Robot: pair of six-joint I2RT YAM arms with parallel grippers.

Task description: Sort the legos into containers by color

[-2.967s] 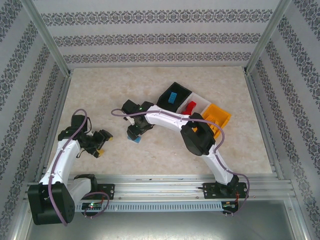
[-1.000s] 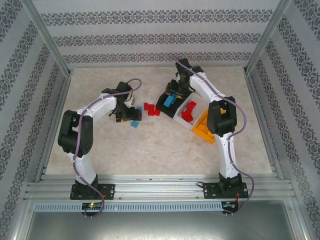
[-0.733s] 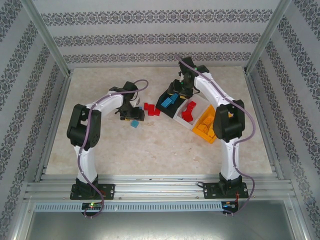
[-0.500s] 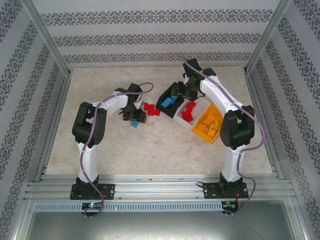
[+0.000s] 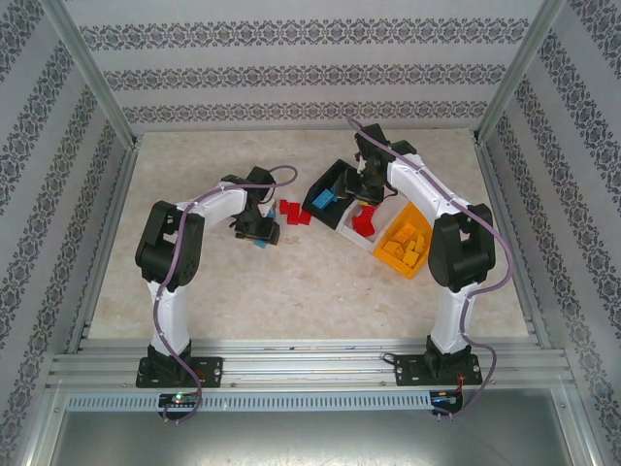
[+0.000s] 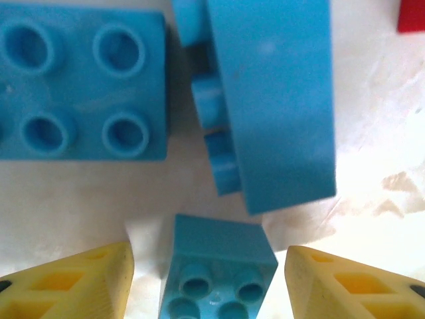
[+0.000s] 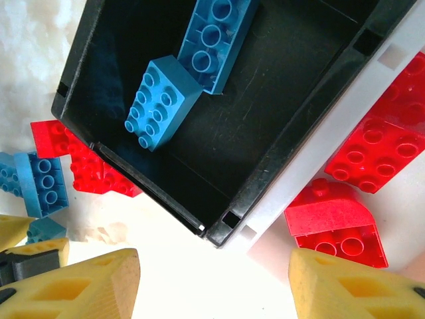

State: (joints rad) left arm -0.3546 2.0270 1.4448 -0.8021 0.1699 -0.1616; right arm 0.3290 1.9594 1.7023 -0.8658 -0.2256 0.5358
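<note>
Over the last second the right gripper (image 7: 214,256) has slid from above the black bin (image 7: 285,80) toward the corner where it meets the white bin (image 7: 292,183), while the left gripper (image 6: 209,251) has settled lower over the loose blue bricks on the table (image 5: 291,291).

The right gripper's fingers are spread with nothing between them. Two light blue bricks (image 7: 163,100) lie on the black bin's floor, so its delivery looks finished and it is probably leaving for another piece. Red bricks (image 7: 372,143) fill the white bin, and orange-yellow ones sit in the orange bin (image 5: 432,218).

The left gripper's fingers stand apart on either side of a small blue brick (image 6: 216,279), with a gap on each side. This looks like the setup for a pinch across its narrow width. Two larger blue bricks (image 6: 80,80) lie just beyond it, one tipped on its side. A few red bricks (image 5: 293,211) are still unsorted beside the black bin.
</note>
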